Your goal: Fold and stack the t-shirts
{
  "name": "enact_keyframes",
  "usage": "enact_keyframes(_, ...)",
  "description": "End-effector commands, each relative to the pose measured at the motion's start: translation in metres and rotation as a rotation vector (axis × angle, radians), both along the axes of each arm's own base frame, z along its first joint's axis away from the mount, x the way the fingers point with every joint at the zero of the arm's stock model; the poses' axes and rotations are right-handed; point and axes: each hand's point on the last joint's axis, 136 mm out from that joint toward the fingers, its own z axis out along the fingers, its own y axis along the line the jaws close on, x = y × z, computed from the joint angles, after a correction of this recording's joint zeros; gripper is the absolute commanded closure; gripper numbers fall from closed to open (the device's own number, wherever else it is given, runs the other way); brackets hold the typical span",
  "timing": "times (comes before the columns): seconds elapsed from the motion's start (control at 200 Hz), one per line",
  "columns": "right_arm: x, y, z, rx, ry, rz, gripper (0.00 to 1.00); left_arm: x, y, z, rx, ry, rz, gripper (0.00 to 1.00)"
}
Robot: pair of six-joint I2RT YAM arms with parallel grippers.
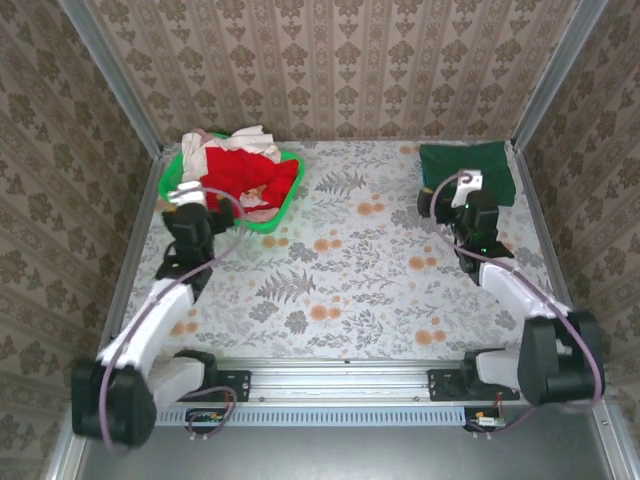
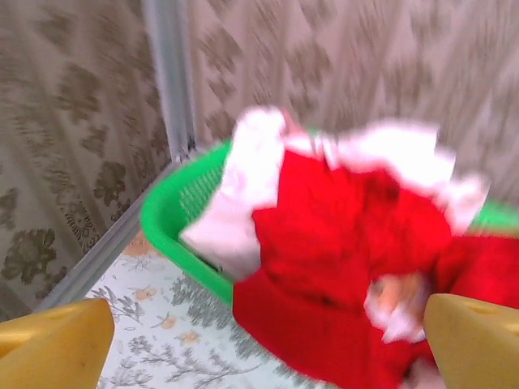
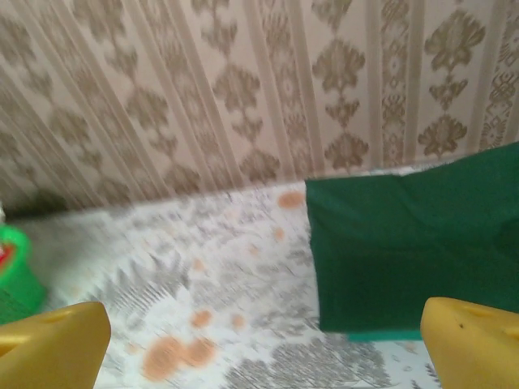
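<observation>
Left pincer: its 2 yellow fingers stood spread wide, holding nothing, just in front of the basket.
Right pincer: was spread wide and empty, near the dark green t-shirt's front edge.
Red t-shirt: lay crumpled in the green basket at the far left of the bench, bunched with white cloth.
Dark green t-shirt: lay folded flat at the bench's far right corner.

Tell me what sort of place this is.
Likely a robot test cell dressed as a home: wallpapered panels in metal framing, a floral tablecloth, a green basket holding a red t-shirt, a folded dark green t-shirt.
</observation>
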Motion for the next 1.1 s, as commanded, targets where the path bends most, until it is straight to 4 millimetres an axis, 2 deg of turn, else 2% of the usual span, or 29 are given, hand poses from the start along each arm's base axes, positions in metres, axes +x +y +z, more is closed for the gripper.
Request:
enact_keyframes(0.0, -0.029, -0.004, -0.046, 0.248, 0.112, -0.066, 0.00, -0.035, -0.020, -0.096, -0.269, 0.268, -0.054, 0.00)
enact_keyframes(0.09, -0.038, 0.011, -0.040, 0.258, 0.074, 0.026, 0.00, -0.036, -0.053, -0.110, -0.379, 0.349, -0.150, 0.00)
enact_keyframes(0.23, -0.039, 0.027, -0.048, 0.169, 0.204, 0.092, 0.00, -0.029, -0.094, -0.137, -0.339, 0.547, -0.215, 0.00)
enact_keyframes(0.42, -0.050, 0.024, -0.057, 0.138, 0.225, 0.082, 0.00, -0.003, -0.124, -0.156, -0.275, 0.652, -0.230, 0.02)
enact_keyframes(0.56, -0.058, 0.025, -0.062, 0.126, 0.218, 0.094, 0.00, 0.018, -0.142, -0.160, -0.273, 0.679, -0.265, 0.10)
enact_keyframes(0.685, -0.061, 0.025, -0.066, 0.122, 0.223, 0.099, 0.00, 0.028, -0.142, -0.163, -0.281, 0.676, -0.251, 0.15)
enact_keyframes(0.755, -0.061, 0.026, -0.069, 0.122, 0.228, 0.102, 0.00, 0.029, -0.130, -0.171, -0.287, 0.691, -0.216, 0.19)
enact_keyframes(0.9, -0.060, 0.029, -0.072, 0.129, 0.229, 0.116, 0.00, 0.022, -0.102, -0.183, -0.314, 0.708, -0.164, 0.19)
enact_keyframes(0.98, -0.059, 0.031, -0.073, 0.139, 0.224, 0.127, 0.00, 0.019, -0.096, -0.176, -0.334, 0.691, -0.166, 0.19)
enact_keyframes(1.09, -0.056, 0.034, -0.074, 0.145, 0.232, 0.140, 0.00, 0.022, -0.106, -0.158, -0.377, 0.637, -0.203, 0.21)
